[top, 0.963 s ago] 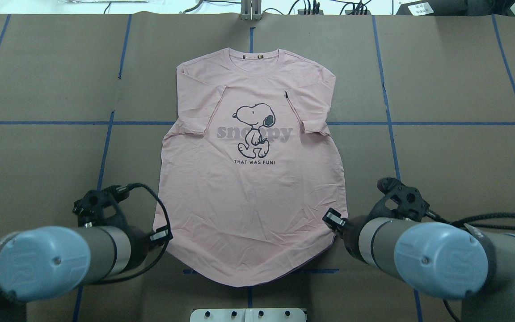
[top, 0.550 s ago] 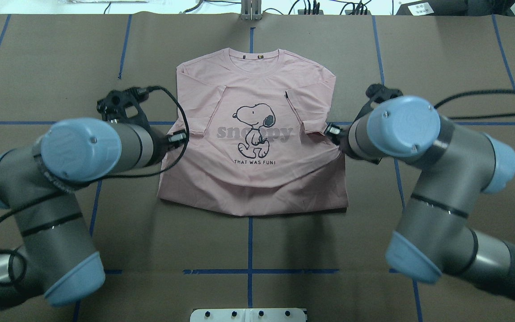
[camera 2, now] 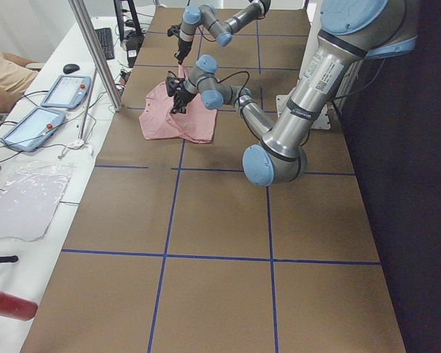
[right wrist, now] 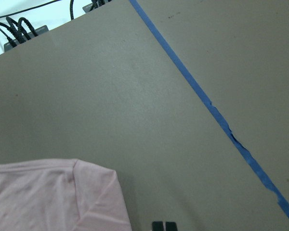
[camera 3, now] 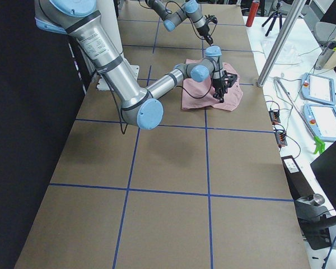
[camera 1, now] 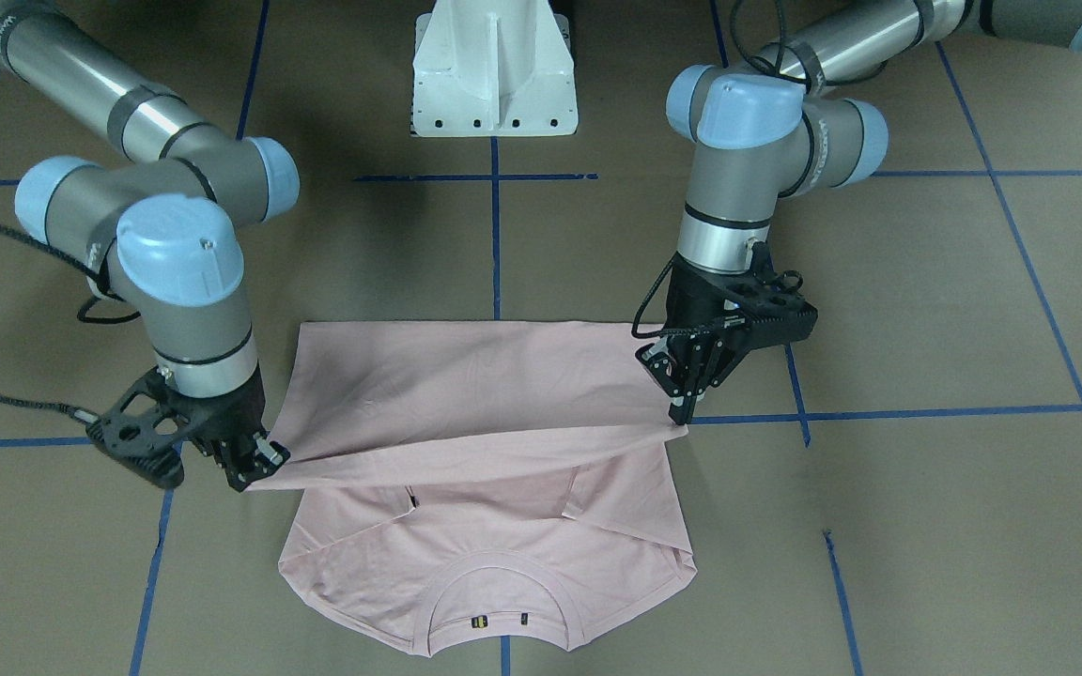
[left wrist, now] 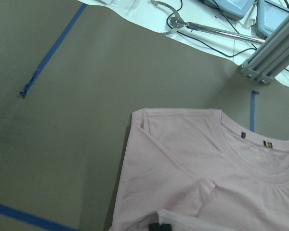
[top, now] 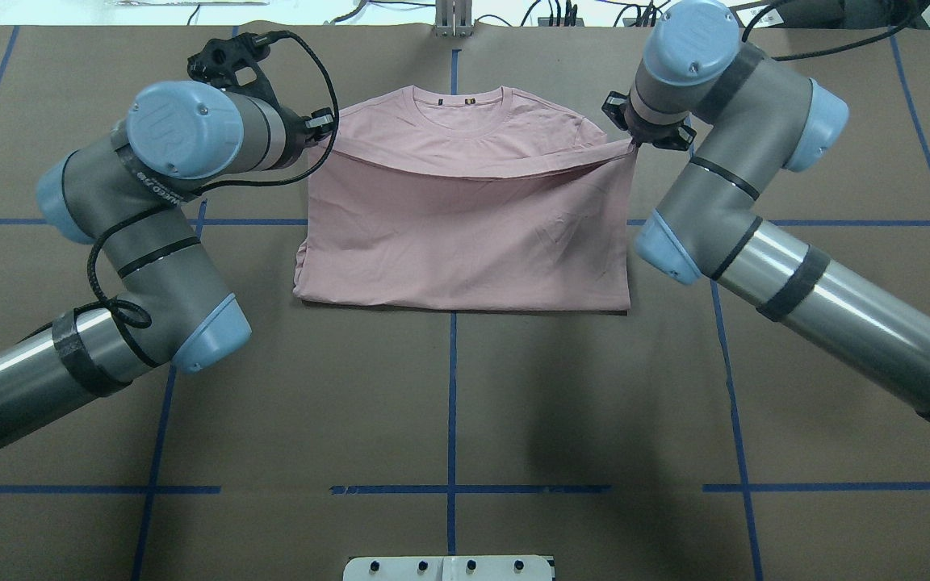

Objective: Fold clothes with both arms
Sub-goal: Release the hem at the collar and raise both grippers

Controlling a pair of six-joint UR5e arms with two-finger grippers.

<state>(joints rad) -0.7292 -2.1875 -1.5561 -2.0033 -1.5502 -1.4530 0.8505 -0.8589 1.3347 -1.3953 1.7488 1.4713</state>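
Observation:
The clothes are one pale pink T-shirt (top: 465,234) lying on the brown table, its lower half doubled over toward the ribbed neck (top: 458,103), so the print is hidden. My left gripper (top: 326,139) is shut on the left corner of the lifted hem, and my right gripper (top: 633,144) is shut on the right corner. The hem hangs slack between them, just short of the shoulders. In the front-facing view the left gripper (camera 1: 682,413) and right gripper (camera 1: 259,465) hold that edge above the T-shirt (camera 1: 466,376). The left wrist view shows the neck (left wrist: 260,154) below.
Blue tape lines (top: 452,403) grid the table. The white pedestal base (camera 1: 494,75) stands at the robot's side. Past the far edge are cables, an aluminium post (left wrist: 274,48) and tablets (camera 2: 51,103). A person's arm (camera 2: 4,70) shows beside them.
Both arms have carried the hem from the near edge of the table up toward the collar. The shirt is now doubled over and the dog print is covered.

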